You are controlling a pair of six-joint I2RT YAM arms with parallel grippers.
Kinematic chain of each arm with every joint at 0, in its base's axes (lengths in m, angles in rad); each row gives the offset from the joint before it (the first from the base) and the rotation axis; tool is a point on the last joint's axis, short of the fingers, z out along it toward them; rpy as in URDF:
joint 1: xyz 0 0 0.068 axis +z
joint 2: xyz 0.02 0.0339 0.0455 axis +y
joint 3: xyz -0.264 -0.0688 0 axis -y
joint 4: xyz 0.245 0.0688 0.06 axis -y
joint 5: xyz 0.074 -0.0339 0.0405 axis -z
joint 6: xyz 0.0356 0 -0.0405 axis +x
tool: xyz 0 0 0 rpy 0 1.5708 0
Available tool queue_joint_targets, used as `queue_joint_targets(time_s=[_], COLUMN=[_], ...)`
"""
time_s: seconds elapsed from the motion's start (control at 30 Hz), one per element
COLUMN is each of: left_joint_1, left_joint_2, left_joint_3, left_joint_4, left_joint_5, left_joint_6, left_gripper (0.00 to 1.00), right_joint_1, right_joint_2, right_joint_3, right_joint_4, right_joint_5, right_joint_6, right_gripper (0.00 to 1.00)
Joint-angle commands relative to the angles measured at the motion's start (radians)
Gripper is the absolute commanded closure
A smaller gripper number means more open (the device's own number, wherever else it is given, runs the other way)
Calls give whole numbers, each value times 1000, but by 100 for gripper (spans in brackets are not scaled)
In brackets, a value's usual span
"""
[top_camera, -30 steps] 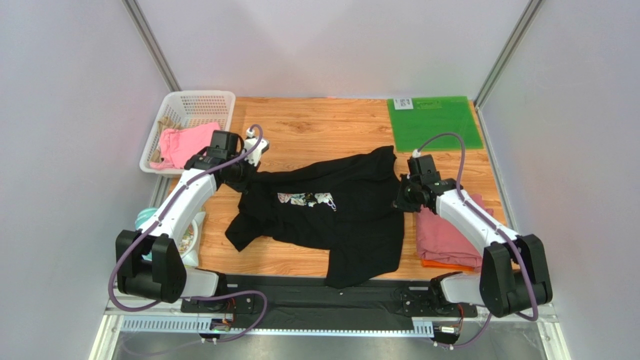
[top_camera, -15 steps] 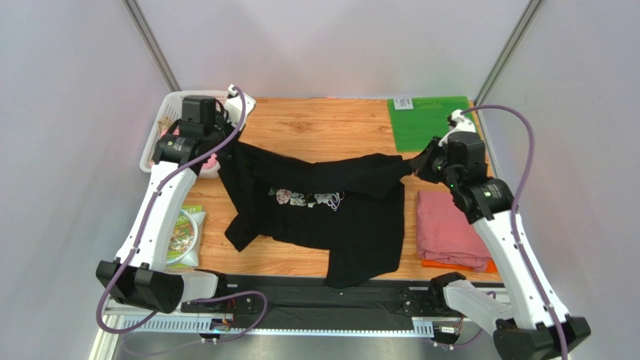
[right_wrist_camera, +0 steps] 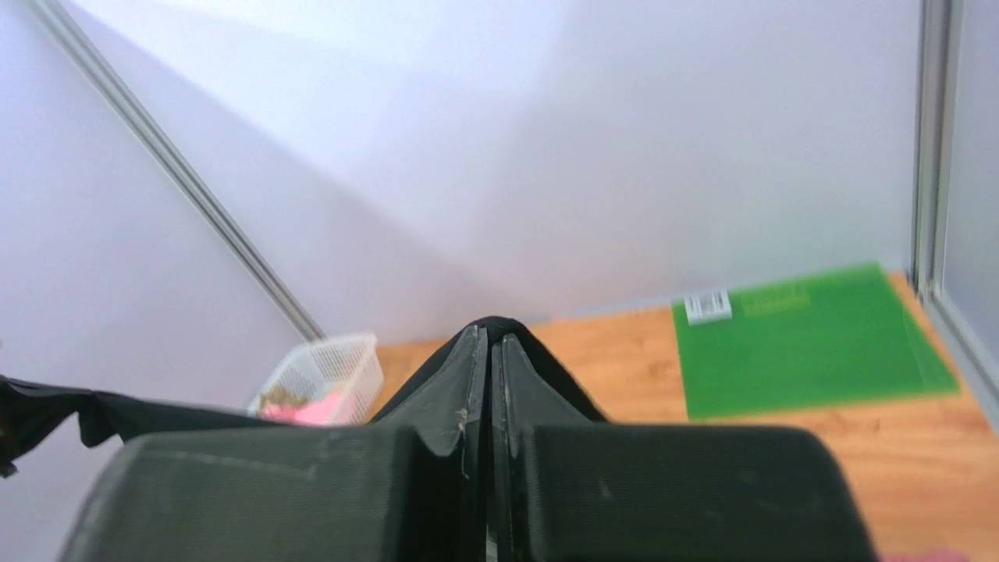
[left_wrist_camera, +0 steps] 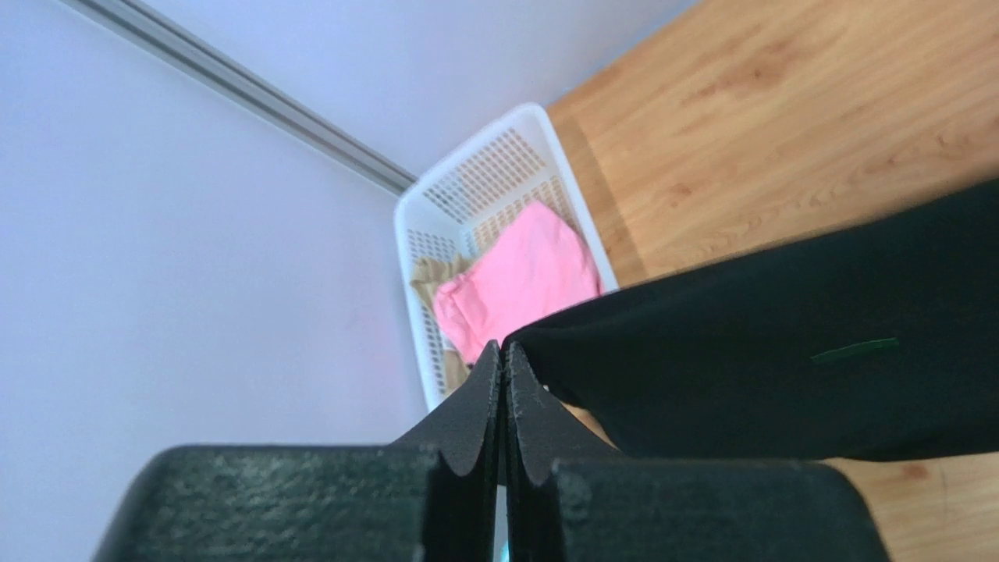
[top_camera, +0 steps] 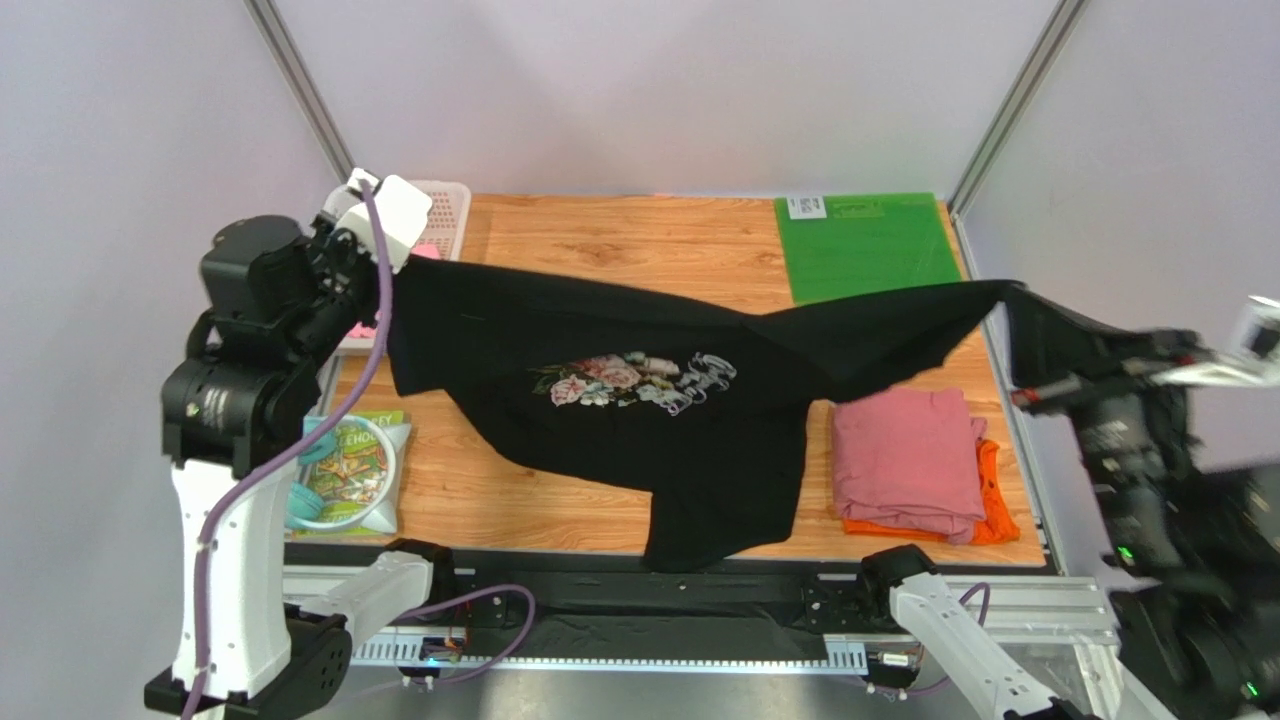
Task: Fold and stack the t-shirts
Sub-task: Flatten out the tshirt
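Observation:
The large black t-shirt (top_camera: 646,338) with a floral chest print (top_camera: 631,378) hangs stretched above the table between both arms, its lower part draping toward the near edge. My left gripper (top_camera: 397,270) is shut on its left corner; in the left wrist view the gripper (left_wrist_camera: 504,347) pinches the black t-shirt (left_wrist_camera: 797,351). My right gripper (top_camera: 1010,290) is shut on the right corner, and in its wrist view the cloth wraps over the closed gripper (right_wrist_camera: 489,334). A folded dusty-pink t-shirt (top_camera: 902,458) lies on an orange one (top_camera: 995,507) at the right.
A white basket (top_camera: 439,204) at the back left holds a bright pink cloth (left_wrist_camera: 522,275). A green mat (top_camera: 864,248) lies at the back right. A round colourful pack (top_camera: 349,468) sits at the left edge. Grey walls close in on both sides.
Both arms have risen and swung outward, left to the left and right to the right. The black t-shirt has come up off the table and been pulled out wide.

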Motion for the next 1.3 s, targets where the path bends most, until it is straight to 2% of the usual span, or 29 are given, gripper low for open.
queue_joint_targets(time_s=[0.0, 0.33, 0.47, 0.57, 0.67, 0.8, 0.93, 1.1, 1.27], left_joint_1=[1, 1, 1, 1, 1, 1, 1, 1, 1], left_joint_2=[-43, -123, -124, -126, -140, -184, -158, -22, 219], left_joint_3=[153, 435, 483, 494, 399, 79, -135, -359, -462], left_joint_4=[-89, -224, -242, -264, -261, -143, -25, 148, 294], left_joint_5=[-34, 1, 14, 55, 103, 158, 181, 190, 172], left_joint_6=[33, 39, 38, 18, -6, -31, -45, -39, -17], left_gripper=[100, 100, 100, 100, 100, 100, 100, 100, 100], right_joint_1=[-4, -12, -16, -21, -21, -21, -23, -21, -21], right_joint_2=[-10, 2, 22, 22, 20, 39, 123, 190, 313], right_joint_3=[179, 491, 553, 539, 466, 318, 153, -138, -281], right_joint_4=[-26, -89, -89, -82, -55, -7, 26, 196, 322], right_joint_5=[24, -87, -110, -112, -96, -29, 14, 20, 19], right_joint_6=[-96, -90, -76, -76, -79, -97, -106, -80, -63], right_gripper=[100, 100, 100, 100, 100, 100, 100, 100, 100])
